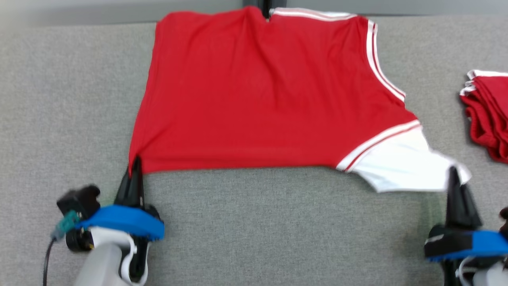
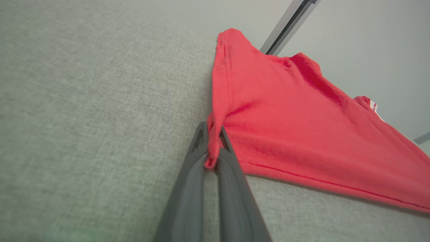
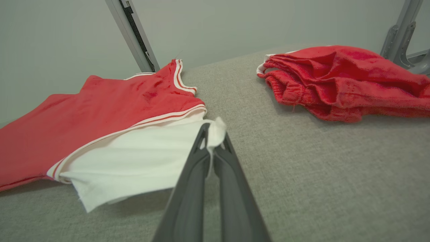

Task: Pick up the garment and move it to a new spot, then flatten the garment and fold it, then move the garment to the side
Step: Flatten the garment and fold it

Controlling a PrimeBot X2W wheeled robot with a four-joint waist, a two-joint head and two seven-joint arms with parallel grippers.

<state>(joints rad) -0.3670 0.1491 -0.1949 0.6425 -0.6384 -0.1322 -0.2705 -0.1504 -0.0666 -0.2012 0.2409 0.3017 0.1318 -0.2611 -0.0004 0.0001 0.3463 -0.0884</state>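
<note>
The red garment [image 1: 258, 95] is lying spread on the grey counter [image 1: 254, 230]. The left pincer [image 1: 136, 163] is gripping its near red corner, the right pincer [image 1: 453, 174] its white corner. Another red pile [image 1: 490, 119] is resting apart, beside the white corner.

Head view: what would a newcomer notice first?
The red jersey is spread across the middle of the grey surface. The left hand pinches its near red corner and the right hand its white corner. A crumpled red pile lies apart at the right edge.
</note>
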